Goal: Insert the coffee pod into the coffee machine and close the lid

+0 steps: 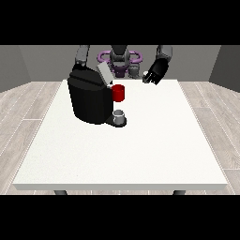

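Note:
The black coffee machine [89, 101] stands on the table's left half, its grey lid [104, 73] tilted up and open. A red part [118, 93] juts from its front above a small grey cup [120, 116] on the machine's base. The hand at the view's right [155, 72] hovers over the table's far edge, right of the machine, with its fingers curled on a small white coffee pod [145, 74]. The arm at the view's left [82, 56] drops behind the machine, which hides its hand.
The white table [140, 150] stretches wide towards the camera and to the right of the machine. Behind it is the robot's torso [120, 58] with purple rings. Grey floor surrounds the table.

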